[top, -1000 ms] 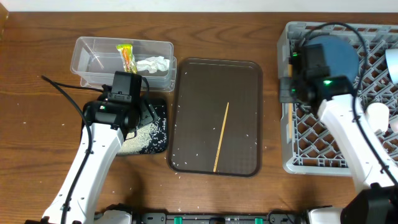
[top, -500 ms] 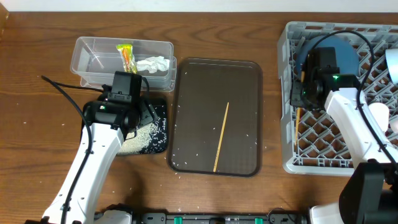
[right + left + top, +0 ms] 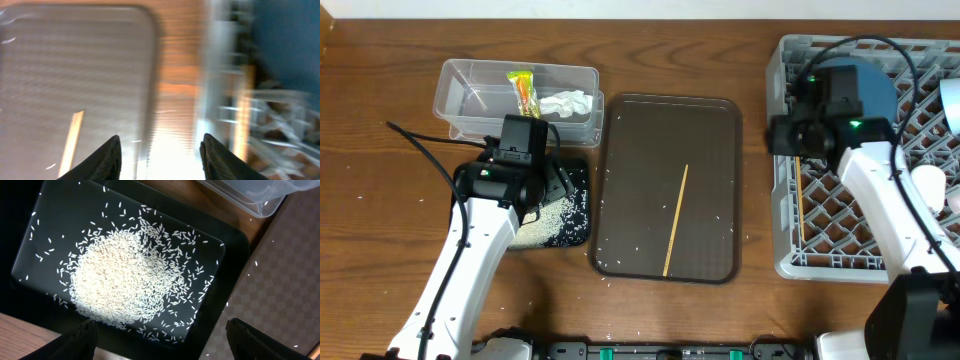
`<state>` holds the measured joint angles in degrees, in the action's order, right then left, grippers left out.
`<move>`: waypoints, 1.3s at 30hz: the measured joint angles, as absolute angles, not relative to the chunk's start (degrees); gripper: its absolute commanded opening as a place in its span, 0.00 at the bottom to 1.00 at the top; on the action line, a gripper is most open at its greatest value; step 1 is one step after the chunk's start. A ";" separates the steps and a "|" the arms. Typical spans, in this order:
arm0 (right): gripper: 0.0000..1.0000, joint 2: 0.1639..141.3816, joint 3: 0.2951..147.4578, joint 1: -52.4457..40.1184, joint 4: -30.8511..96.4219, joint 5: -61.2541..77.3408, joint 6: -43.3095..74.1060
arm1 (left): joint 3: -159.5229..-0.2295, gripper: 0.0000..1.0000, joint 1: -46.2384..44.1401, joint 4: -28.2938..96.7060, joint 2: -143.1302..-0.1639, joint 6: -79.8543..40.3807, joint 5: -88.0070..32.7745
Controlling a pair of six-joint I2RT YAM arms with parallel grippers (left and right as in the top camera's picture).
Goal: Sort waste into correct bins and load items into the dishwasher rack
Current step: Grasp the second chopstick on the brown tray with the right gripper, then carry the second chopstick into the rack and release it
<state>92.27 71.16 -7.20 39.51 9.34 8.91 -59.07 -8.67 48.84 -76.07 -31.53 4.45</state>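
Note:
The grey dishwasher rack (image 3: pixel 778 262) at the right holds the dark-blue dish (image 3: pixel 868 92), one wooden chopstick (image 3: pixel 801 205) and pale cups (image 3: pixel 928 184). A second chopstick (image 3: pixel 676 220) lies on the brown serving tray (image 3: pixel 620 150). My right gripper (image 3: pixel 782 135) is open and empty over the rack's left edge; its view (image 3: pixel 160 155) is blurred. The clear tub (image 3: pixel 460 95) holds the snack wrapper (image 3: pixel 523 90) and the tissue (image 3: pixel 566 103). My left gripper (image 3: pixel 160 342) is open and empty above the black tray (image 3: pixel 235 270) with its heap of rice (image 3: pixel 125 280).
Stray rice grains dot the brown serving tray and the table near the black tray (image 3: pixel 582 222). The left arm's cable (image 3: pixel 420 148) trails over the table at the left. The clear tub's corner (image 3: pixel 260 200) stands just beyond the black tray.
My right gripper has let go of a chopstick, which now lies in the rack, and has swung left toward the rack's left edge. The left arm has not moved.

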 measured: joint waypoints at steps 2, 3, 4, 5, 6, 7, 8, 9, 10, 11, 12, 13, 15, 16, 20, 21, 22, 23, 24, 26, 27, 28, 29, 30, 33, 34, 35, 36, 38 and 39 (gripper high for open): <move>0.54 92.31 71.16 -10.35 39.57 10.90 8.88 | -59.07 0.85 -8.67 48.84 -76.07 -31.53 4.45; 0.54 92.44 71.16 -12.10 39.57 11.60 8.91 | -59.07 0.85 -8.67 48.84 -76.07 -31.53 4.45; 0.55 92.55 71.16 -13.65 39.57 12.08 8.93 | -59.07 0.85 -8.67 48.84 -76.07 -31.53 4.45; 0.55 92.84 71.16 -15.73 39.55 12.49 8.91 | -59.07 0.85 -8.67 48.84 -76.07 -31.53 4.47; 0.55 93.27 71.13 -17.74 39.59 12.93 8.91 | -59.07 0.85 -8.67 48.86 -76.07 -31.53 4.45; 0.55 93.71 71.11 -19.00 39.66 13.21 8.93 | -59.07 0.85 -8.67 48.84 -76.07 -31.53 4.45; 0.55 94.37 71.07 -20.67 39.86 13.45 8.93 | -59.07 0.85 -8.67 48.84 -76.07 -31.53 4.45; 0.55 95.24 70.96 -22.33 40.01 13.65 8.99 | -59.07 0.85 -8.67 48.84 -76.07 -31.53 4.45; 0.55 96.42 70.74 -24.16 40.05 13.80 9.17 | -59.07 0.85 -8.67 48.84 -76.07 -31.51 4.45; 0.55 97.47 70.65 -25.39 40.23 13.82 9.52 | -59.07 0.85 -8.67 48.84 -76.07 -31.53 4.45; 0.55 98.59 70.54 -26.59 40.40 13.76 9.91 | -59.07 0.85 -8.67 48.86 -76.07 -31.53 4.45; 0.55 100.18 70.43 -28.10 40.58 13.54 10.63 | -59.07 0.85 -8.67 48.84 -76.07 -31.53 4.45; 0.55 103.35 70.28 -30.85 41.01 13.06 12.62 | -59.07 0.85 -8.67 48.86 -76.07 -31.53 4.45; 0.54 104.68 70.24 -31.70 41.17 12.84 13.47 | -59.07 0.85 -8.67 48.84 -76.07 -31.53 4.45; 0.50 110.37 70.00 -35.35 42.50 12.01 17.80 | -59.07 0.85 -8.67 48.86 -76.07 -31.53 4.45; 0.49 111.11 70.04 -35.81 42.85 11.57 18.50 | -59.07 0.85 -8.67 48.84 -76.07 -31.53 4.45; 0.47 111.20 70.39 -36.05 42.74 11.51 19.59 | -59.07 0.85 -8.67 48.88 -76.07 -31.53 4.45; 0.43 111.44 70.57 -36.32 42.76 11.07 20.62 | -59.07 0.85 -8.67 48.86 -76.07 -31.53 4.45; 0.37 111.74 70.81 -36.45 42.96 10.81 21.47 | -59.07 0.85 -8.67 48.86 -76.07 -31.53 4.45; 0.25 112.14 71.18 -36.45 43.38 9.91 22.74 | -59.07 0.85 -8.67 48.86 -76.07 -31.53 4.45; 0.21 112.29 71.26 -36.45 43.51 9.23 23.49 | -59.07 0.85 -8.67 48.86 -76.07 -31.53 4.45; 0.16 112.36 71.31 -36.42 43.62 8.54 24.01 | -59.07 0.85 -8.67 48.86 -76.07 -31.53 4.45; 0.11 112.38 71.31 -36.42 43.66 8.05 24.16 | -59.07 0.85 -8.67 48.88 -76.07 -31.53 4.45; 0.06 112.40 71.31 -36.34 43.70 7.07 24.82 | -59.07 0.85 -8.67 48.86 -76.07 -31.53 4.45; 0.01 112.46 71.42 -35.79 43.40 6.17 25.36 | -59.07 0.85 -8.67 48.88 -76.07 -31.53 4.43; 0.01 112.51 71.55 -35.70 43.20 6.02 25.45 | -59.07 0.85 -8.67 48.90 -76.07 -31.53 4.45; 0.01 112.62 71.77 -35.46 43.11 5.91 25.45 | -59.07 0.85 -8.67 48.88 -76.07 -31.53 4.45; 0.01 112.81 72.10 -34.98 43.16 5.93 25.47 | -59.07 0.85 -8.67 48.88 -76.07 -31.53 4.45; 0.01 112.99 72.55 -33.63 43.11 5.87 25.45 | -59.07 0.85 -8.67 48.88 -76.07 -31.53 4.45; 0.01 113.01 72.71 -32.56 43.22 5.98 25.30 | -59.07 0.85 -8.67 48.88 -76.07 -31.53 4.45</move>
